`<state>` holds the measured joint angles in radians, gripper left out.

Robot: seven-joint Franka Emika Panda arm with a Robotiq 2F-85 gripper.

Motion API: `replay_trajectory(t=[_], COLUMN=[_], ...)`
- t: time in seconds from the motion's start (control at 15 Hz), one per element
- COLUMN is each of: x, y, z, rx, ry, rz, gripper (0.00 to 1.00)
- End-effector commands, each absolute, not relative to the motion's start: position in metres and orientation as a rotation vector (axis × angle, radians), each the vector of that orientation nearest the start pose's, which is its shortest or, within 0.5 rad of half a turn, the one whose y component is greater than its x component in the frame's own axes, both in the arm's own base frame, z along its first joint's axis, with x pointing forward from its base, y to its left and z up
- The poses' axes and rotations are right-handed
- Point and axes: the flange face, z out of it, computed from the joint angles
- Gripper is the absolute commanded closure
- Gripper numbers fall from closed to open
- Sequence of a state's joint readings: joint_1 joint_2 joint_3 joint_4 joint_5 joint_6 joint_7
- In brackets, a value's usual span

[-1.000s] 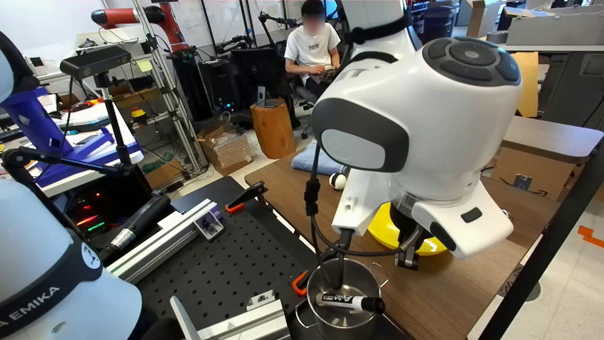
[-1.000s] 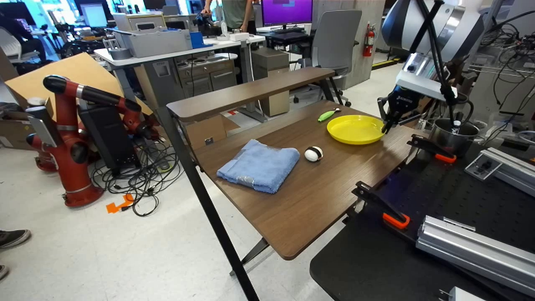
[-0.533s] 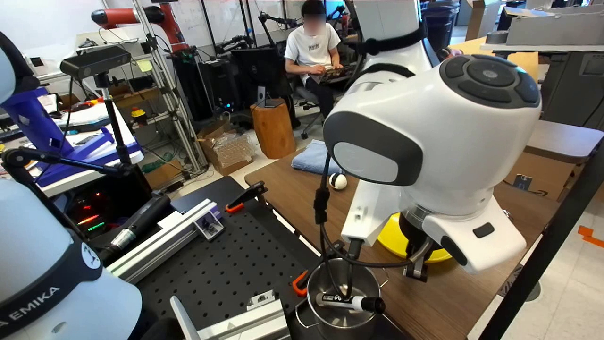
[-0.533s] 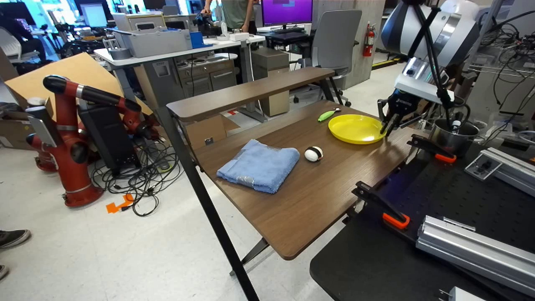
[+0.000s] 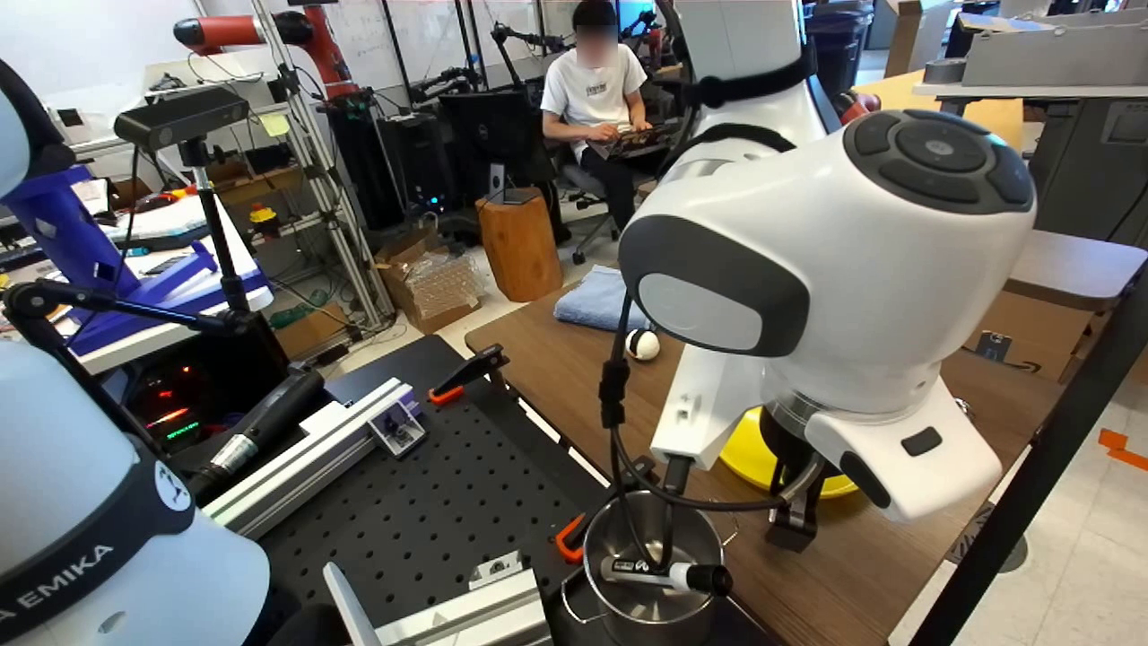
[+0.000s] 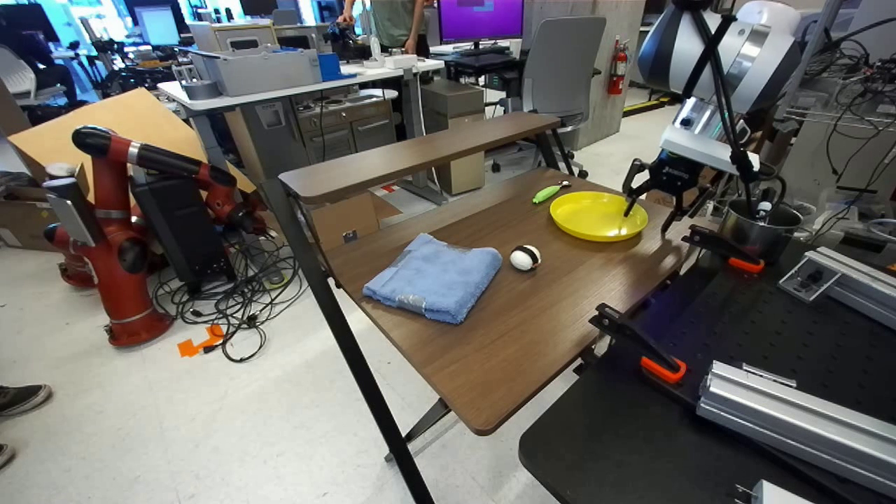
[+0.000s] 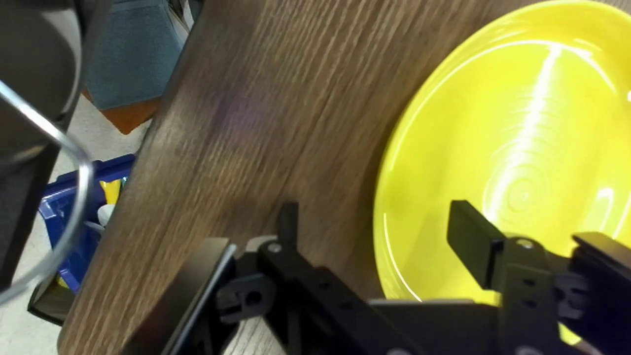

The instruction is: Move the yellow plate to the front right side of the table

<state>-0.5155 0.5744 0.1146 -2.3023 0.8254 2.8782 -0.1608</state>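
Note:
The yellow plate lies flat on the brown wood-grain table, towards the end by the steel pot. In an exterior view the arm covers much of the plate. My gripper stands open over the plate's rim on the pot side. The wrist view has the gripper straddling the rim: one finger is over the inside of the plate, the other over bare wood outside it. Between the spread fingers the rim shows with space on either side, touched by neither as far as I see.
A steel pot with a marker sits beside the table, on the black perforated board side. On the table are a folded blue towel, a white ball with a black band and a green-handled utensil. A raised shelf runs along one side.
The jaws, closed at the plate's rim a second ago, have spread apart and let go of it. Arm and plate shifted slightly, then the plate stayed still over the last half second.

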Motion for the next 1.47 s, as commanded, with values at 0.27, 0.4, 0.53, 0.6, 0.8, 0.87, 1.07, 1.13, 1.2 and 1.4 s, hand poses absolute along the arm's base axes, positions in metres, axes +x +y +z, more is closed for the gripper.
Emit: replay_trajectory(t=[0.27, 0.4, 0.53, 0.6, 0.8, 0.87, 1.07, 1.13, 1.2, 1.4], x=[0.420, 0.420, 0.418, 0.416, 0.414, 0.423, 0.422, 0.421, 0.420, 0.421], y=[-0.224, -0.227, -0.230, -0.230, -0.230, -0.236, -0.235, -0.235, -0.234, -0.235], z=[0.122, 0.139, 0.162, 0.175, 0.211, 0.196, 0.201, 0.197, 0.196, 0.196], rx=[-2.475, -2.455, -2.452, -2.449, -2.424, -2.425, -2.427, -2.427, -2.427, -2.427], ry=[1.326, 1.310, 1.282, 1.264, 1.238, 1.277, 1.274, 1.277, 1.278, 1.278], rz=[0.032, 0.030, 0.017, -0.002, -0.041, -0.048, -0.052, -0.041, -0.037, -0.039], gripper=[0.00, 0.00, 0.00, 0.00, 0.00, 0.00, 0.00, 0.00, 0.00, 0.00])
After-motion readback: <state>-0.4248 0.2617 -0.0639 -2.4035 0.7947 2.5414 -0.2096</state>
